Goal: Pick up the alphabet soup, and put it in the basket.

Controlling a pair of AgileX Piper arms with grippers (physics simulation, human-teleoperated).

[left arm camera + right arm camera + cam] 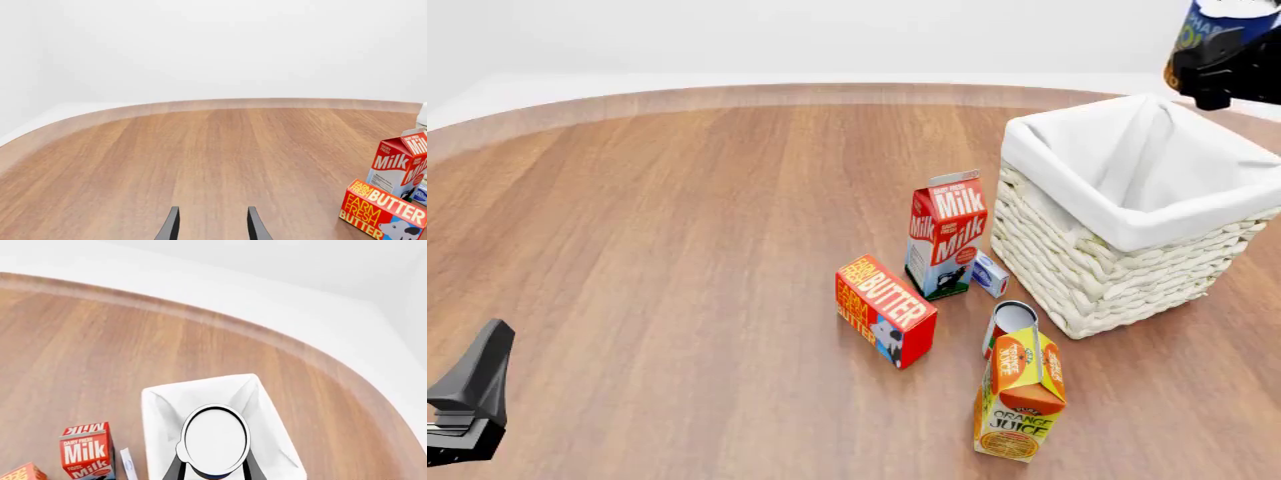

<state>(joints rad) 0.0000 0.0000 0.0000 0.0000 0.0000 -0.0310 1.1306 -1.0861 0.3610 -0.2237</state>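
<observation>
The left half of the desk (667, 220) is open; milk carton (946, 236) and butter box (885, 310) stand left of the basket (1121, 270).

Right gripper (1224, 60) raised high, jaws clamped; left gripper (212, 225) low, jaws parted

- The table (694, 230) looks like brown wood with fine straight grain and a smooth, faintly satin finish.
- The basket (1094, 275) has rough woven white wicker walls, lined with matt white cloth folded over the rim.
- The milk carton (945, 232), butter box (884, 308) and orange juice carton (1021, 395) look like smooth printed card.
- The alphabet soup (215, 439) has a plain, pale, smooth top.
- The left gripper (212, 226) has matt dark fingers.
</observation>
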